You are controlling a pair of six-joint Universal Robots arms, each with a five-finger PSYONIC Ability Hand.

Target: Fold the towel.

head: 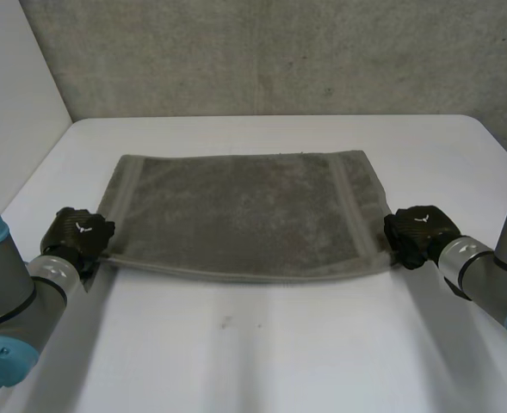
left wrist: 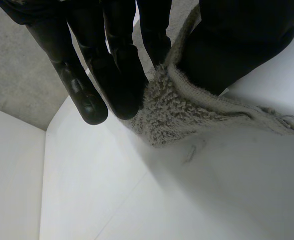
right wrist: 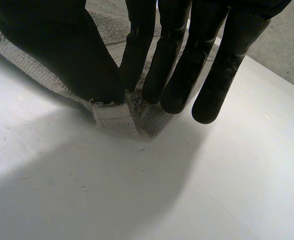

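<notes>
Towel [head: 244, 215]: one, grey, laid flat on the middle of the bench [head: 262, 353].
Left hand [head: 79, 234]: one; near left towel corner is pinched between thumb and fingers.
Right hand [head: 417, 232]: one; near right towel corner is pinched likewise.

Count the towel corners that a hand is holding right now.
2. The left hand pinches the towel's near left corner; the right hand pinches its near right corner. Both far corners lie free on the table.
</notes>
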